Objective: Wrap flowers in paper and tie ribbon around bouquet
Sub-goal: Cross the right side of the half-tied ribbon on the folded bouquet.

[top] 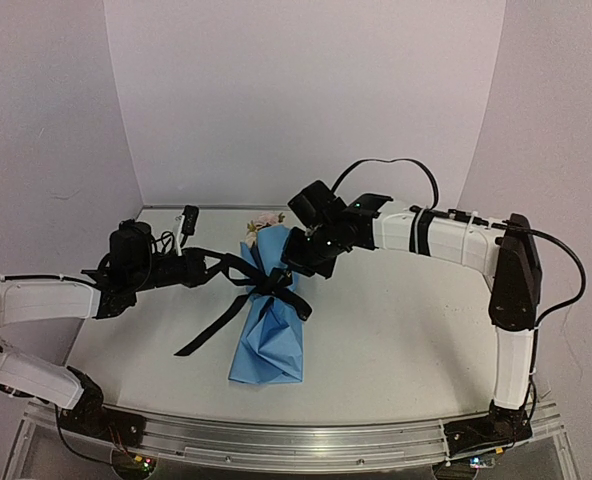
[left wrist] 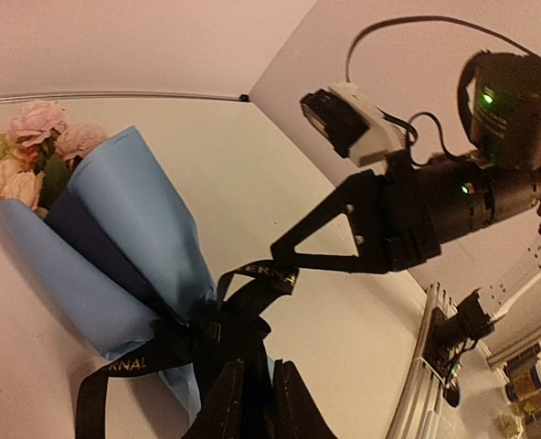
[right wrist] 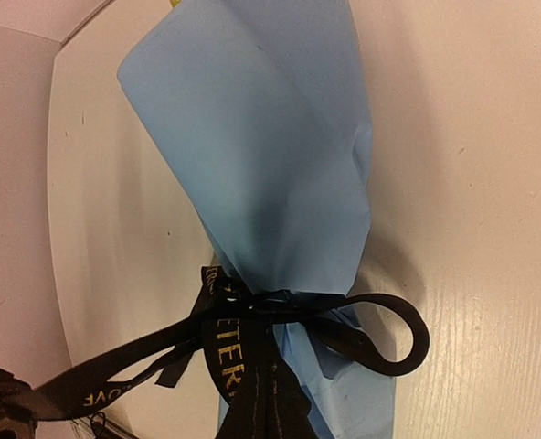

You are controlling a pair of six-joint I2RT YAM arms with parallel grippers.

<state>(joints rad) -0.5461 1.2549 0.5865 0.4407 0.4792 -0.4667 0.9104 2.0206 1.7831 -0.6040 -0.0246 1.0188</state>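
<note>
Overhead, the bouquet (top: 271, 325) lies on the middle of the table (top: 406, 340) with the flowers (top: 265, 221) at its far end. The ribbon (top: 268, 283) is knotted round its waist, one tail trailing toward the near left. The left gripper (top: 214, 267) sits just left of the knot, with a strand running to it. The right gripper (top: 298, 262) is just right of the knot, over the paper (top: 276, 350). From the left wrist, its own fingers (left wrist: 234, 402) stand a sliver apart at the bottom edge with black ribbon bunched at their tips; whether they grip it I cannot tell. Beyond the knot, the right gripper's tips are pinched together on a gold-lettered strand. From the right wrist, blue paper fills the upper frame and the ribbon crosses it lower down, a loop (right wrist: 394, 334) poking out to the right. A lettered strand runs down into this gripper's closed jaws at the bottom edge, and another leads off lower left.
</note>
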